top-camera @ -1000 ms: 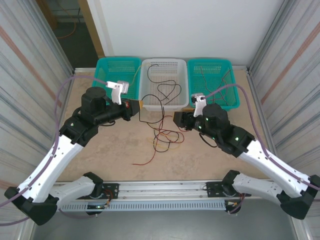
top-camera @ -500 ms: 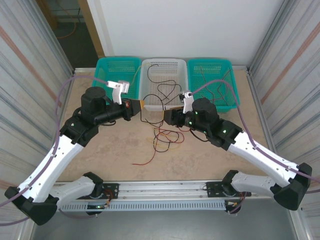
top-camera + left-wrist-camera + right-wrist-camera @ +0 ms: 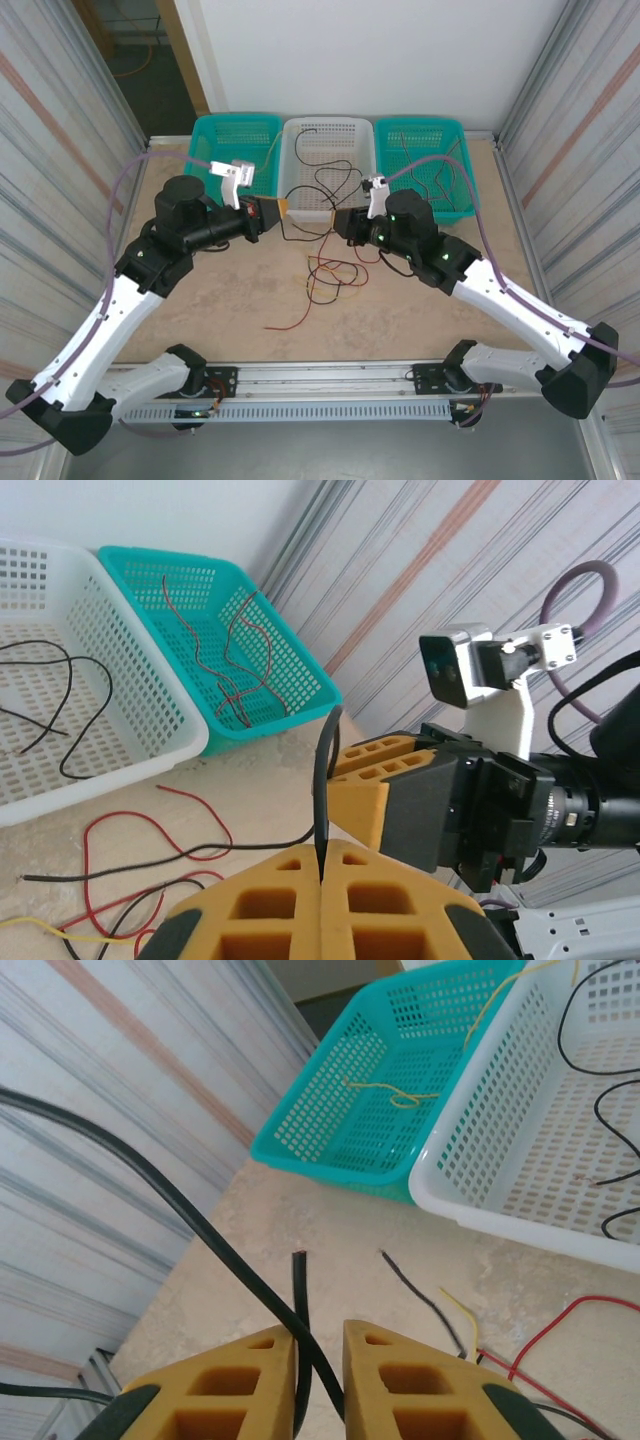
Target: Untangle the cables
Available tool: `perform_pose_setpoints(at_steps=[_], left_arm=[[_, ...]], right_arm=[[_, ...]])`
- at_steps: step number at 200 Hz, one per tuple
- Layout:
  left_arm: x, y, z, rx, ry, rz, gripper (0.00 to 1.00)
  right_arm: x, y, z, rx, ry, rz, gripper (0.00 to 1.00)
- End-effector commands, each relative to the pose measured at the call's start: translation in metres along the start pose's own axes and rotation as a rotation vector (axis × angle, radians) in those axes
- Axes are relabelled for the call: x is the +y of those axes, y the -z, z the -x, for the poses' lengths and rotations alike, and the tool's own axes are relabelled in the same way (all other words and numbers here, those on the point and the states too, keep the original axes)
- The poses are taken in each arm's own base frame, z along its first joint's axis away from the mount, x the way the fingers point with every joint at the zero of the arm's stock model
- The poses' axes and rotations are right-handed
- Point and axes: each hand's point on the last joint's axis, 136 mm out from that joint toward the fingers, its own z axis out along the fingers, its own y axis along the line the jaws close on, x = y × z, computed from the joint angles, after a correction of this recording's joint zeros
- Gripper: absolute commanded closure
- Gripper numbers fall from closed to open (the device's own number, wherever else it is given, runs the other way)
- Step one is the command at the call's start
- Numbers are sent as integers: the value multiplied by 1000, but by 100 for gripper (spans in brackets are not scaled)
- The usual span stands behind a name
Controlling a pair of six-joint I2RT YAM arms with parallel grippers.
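My left gripper (image 3: 276,212) (image 3: 325,848) is shut on a black cable (image 3: 322,780), which rises straight out of its yellow pads. That cable hangs in a short loop (image 3: 290,232) across to my right gripper (image 3: 345,222) (image 3: 320,1332). The right gripper's jaws stand slightly apart, with two crossing black strands (image 3: 299,1290) lying between them. The two grippers face each other, close together, in front of the white basket. A tangle of red, black and yellow cables (image 3: 335,272) (image 3: 470,1335) lies on the table below them. One red end (image 3: 285,325) trails toward the front.
Three baskets line the back edge. The left teal basket (image 3: 237,118) holds a yellow cable (image 3: 395,1095), the white basket (image 3: 330,123) holds black cables, and the right teal basket (image 3: 418,123) holds red cables (image 3: 240,660). Corrugated walls close both sides.
My right arm has swung left and back, bringing its gripper up to the black cable near the left gripper. The left arm shifted slightly, still holding the cable.
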Motion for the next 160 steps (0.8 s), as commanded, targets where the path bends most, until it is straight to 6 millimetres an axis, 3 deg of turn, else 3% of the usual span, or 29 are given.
perform_pose_setpoints(at_steps=[1,35,61,82,117,160], left_arm=[[-9,8,13,-65,-14,-34,100],[-17,14,29,-147,-30,-56,100],[-20,4,39,-200,-8,-109,100],[-13,-7,49,-239,-7,-96,100],[5,-19,85,-313,-57,20,100],[32,-46,139,-370,-55,84,100]], right_arm=[[-8,-4,-6,11,-39,-8,85],[-28,-9,-23,46,-74,-49,91],[-39,-10,-38,82,-85,-79,89],[-50,-8,-49,108,-83,-134,76],[-77,13,-60,113,-63,-259,52],[-103,50,-62,74,-77,-338,46]])
